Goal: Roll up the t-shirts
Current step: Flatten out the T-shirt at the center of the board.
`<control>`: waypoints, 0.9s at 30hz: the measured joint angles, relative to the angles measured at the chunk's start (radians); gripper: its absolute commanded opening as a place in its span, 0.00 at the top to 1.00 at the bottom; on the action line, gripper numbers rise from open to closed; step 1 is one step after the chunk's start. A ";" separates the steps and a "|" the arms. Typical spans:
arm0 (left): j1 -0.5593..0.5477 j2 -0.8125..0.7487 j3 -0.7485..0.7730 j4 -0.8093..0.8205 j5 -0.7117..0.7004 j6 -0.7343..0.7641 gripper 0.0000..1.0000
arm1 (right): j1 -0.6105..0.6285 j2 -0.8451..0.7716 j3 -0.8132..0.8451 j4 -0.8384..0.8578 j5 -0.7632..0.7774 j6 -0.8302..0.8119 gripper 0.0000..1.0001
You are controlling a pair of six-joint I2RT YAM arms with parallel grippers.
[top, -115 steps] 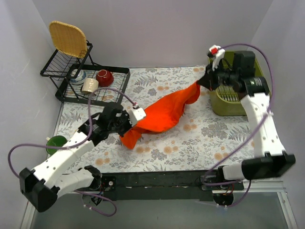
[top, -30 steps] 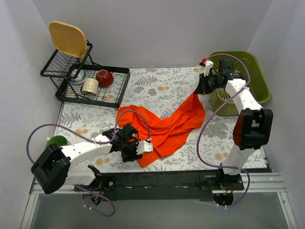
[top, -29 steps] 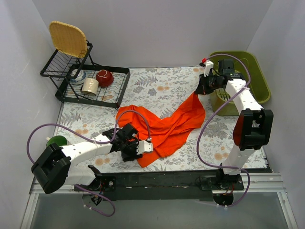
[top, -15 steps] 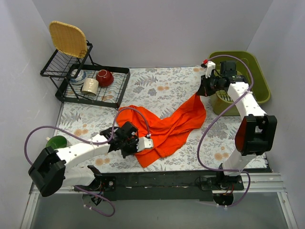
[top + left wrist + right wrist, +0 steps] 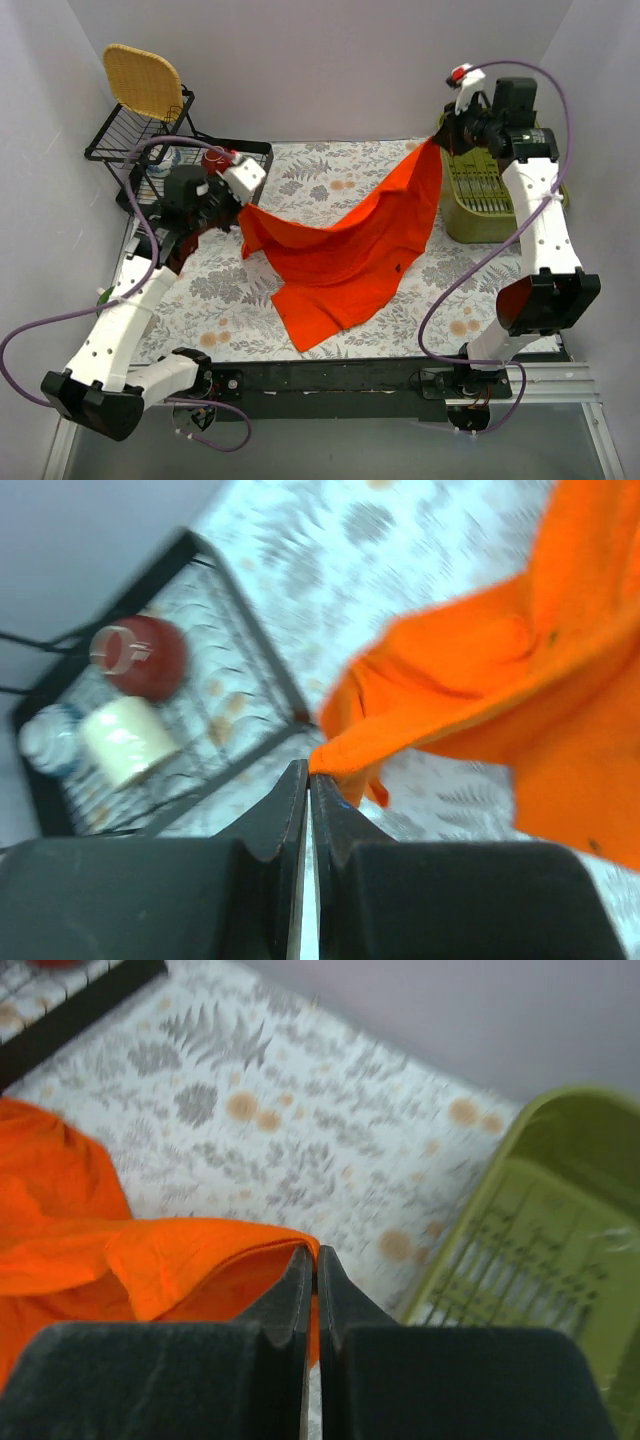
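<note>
The orange-red t-shirt hangs stretched in the air between my two grippers, its lower part drooping to the flowered table near the front. My left gripper is shut on one edge of the shirt at the left, raised beside the black rack. In the left wrist view the shut jaws pinch a cloth corner. My right gripper is shut on the opposite edge, raised high at the back right by the green basket. In the right wrist view the shirt hangs left from the shut jaws.
A black wire dish rack at the back left holds a red-brown bowl, a cream mug and a woven tan tray. A green basket stands at the right. A green object lies at the left table edge.
My left gripper rose from low near the front up to the back left by the rack, carrying a shirt edge. My right gripper moved level. The crumpled shirt is now lifted and spread.
</note>
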 measured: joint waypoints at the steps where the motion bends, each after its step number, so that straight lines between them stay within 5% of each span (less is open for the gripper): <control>1: 0.035 0.017 0.056 0.003 0.000 -0.015 1.00 | -0.002 0.000 0.068 -0.008 0.008 -0.003 0.99; 5: 0.143 0.090 0.281 0.058 -0.005 -0.099 1.00 | -0.018 -0.026 0.268 -0.003 0.043 -0.002 0.99; 10: 0.185 0.105 0.425 0.125 -0.040 -0.184 1.00 | -0.031 -0.148 0.305 0.000 0.097 0.001 0.99; 27: 0.246 0.000 0.601 0.106 -0.030 -0.276 1.00 | -0.031 -0.510 0.303 -0.027 0.060 0.026 0.99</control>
